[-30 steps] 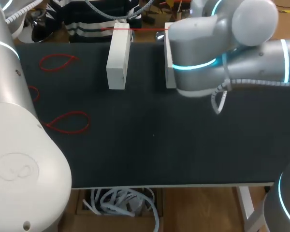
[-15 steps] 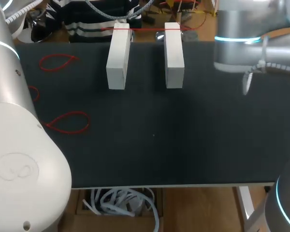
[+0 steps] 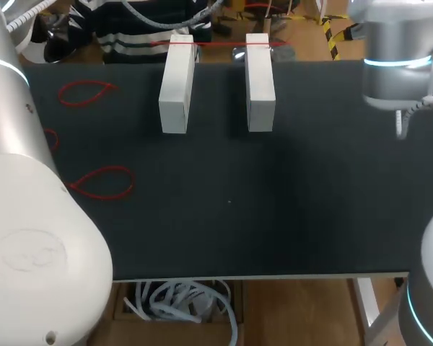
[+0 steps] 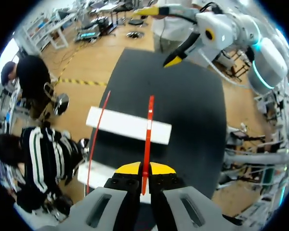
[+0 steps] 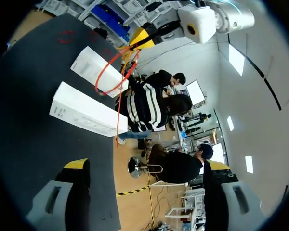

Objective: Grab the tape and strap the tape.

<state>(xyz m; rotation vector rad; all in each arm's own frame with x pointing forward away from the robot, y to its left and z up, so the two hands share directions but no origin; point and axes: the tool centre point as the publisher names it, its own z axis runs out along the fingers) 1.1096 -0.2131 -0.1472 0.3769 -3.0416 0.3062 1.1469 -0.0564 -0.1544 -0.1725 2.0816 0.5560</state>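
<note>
My left gripper [image 4: 144,169] is closed on a red tape other than the one that lies across the white blocks [image 4: 119,124], and my right gripper [image 5: 145,166] is open, well apart from these blocks.

Table: black top [image 3: 274,216], filling most of the head view.
White blocks: two lying side by side but apart in the upper middle; left block [image 3: 177,83], right block [image 3: 260,81].
Red tape loops: three lying flat at the left; upper loop [image 3: 86,92], middle loop [image 3: 50,138] partly hidden, lower loop [image 3: 102,182].
</note>
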